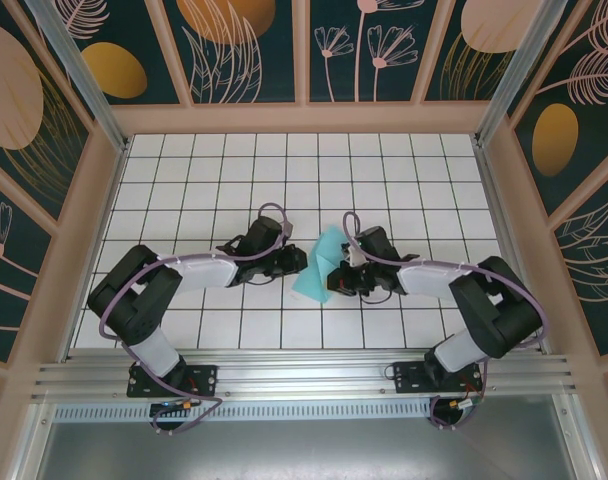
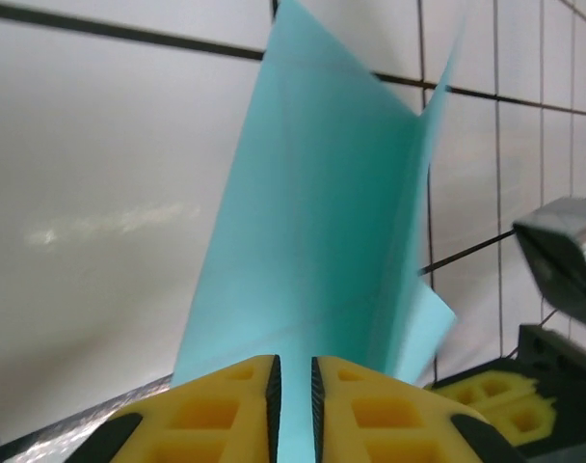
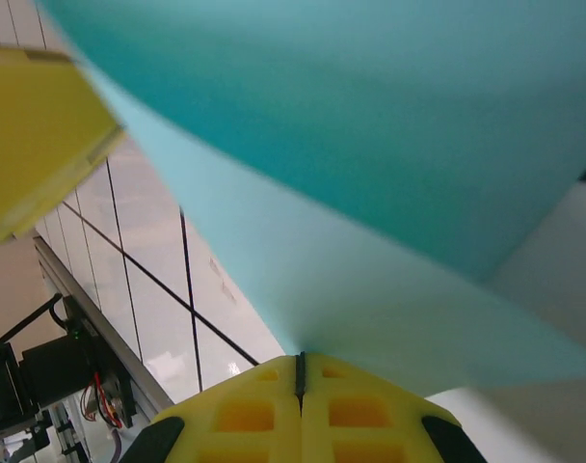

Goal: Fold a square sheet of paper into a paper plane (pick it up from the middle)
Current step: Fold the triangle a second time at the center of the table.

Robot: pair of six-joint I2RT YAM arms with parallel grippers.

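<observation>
Sheet of paper (image 1: 319, 262) sits raised over the middle of the worktop (image 1: 384, 180), creased and standing near upright, long axis running near-to-far, left gripper (image 1: 296, 262) closing on its left edge, right gripper (image 1: 336, 272) closed tight on its right edge, both arms equally near.

Creased turquoise square sheet of paper (image 1: 319, 263), upright.
</observation>
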